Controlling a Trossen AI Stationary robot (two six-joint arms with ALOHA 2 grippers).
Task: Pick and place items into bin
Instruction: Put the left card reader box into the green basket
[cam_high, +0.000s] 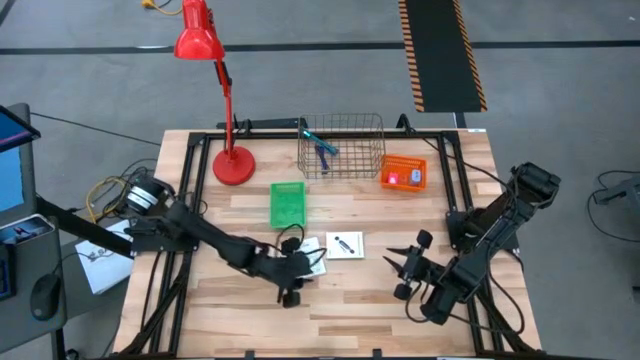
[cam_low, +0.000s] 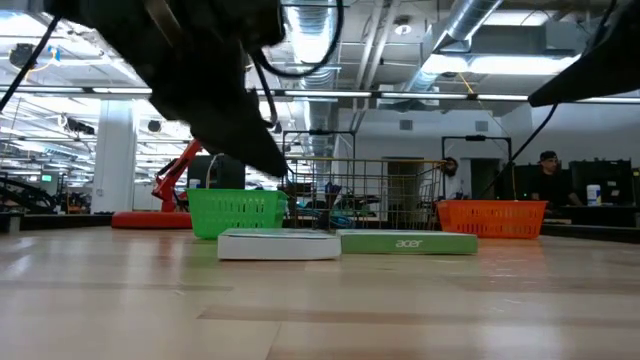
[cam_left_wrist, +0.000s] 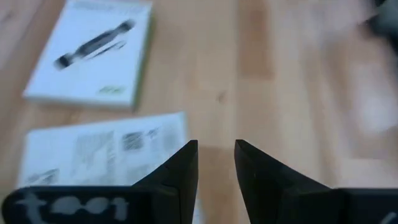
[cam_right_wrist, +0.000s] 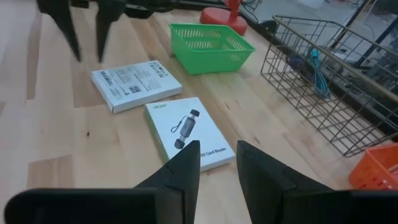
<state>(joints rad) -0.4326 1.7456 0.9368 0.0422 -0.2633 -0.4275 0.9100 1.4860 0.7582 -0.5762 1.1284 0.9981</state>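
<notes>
While a blue pen (cam_high: 326, 150) and a teal stick-like tool (cam_high: 314, 134) are already lying inside the wire bin (cam_high: 341, 146) at the far side of the table (cam_high: 350, 310), two flat white boxes are still waiting on the wood, so the job is looking roughly half done (a judgement only). The left gripper (cam_high: 293, 295) is hanging just beside the box with printed text (cam_right_wrist: 136, 84), fingers slightly parted and pinching nothing. The second box (cam_right_wrist: 189, 132), showing a picture of a dark gadget and green edging, is lying close beside the first. The right gripper (cam_high: 400, 272) is waiting nearby, its fingers narrowly apart and empty. A green basket (cam_high: 288, 203) and an orange basket (cam_high: 403, 173) are sitting near the bin.
</notes>
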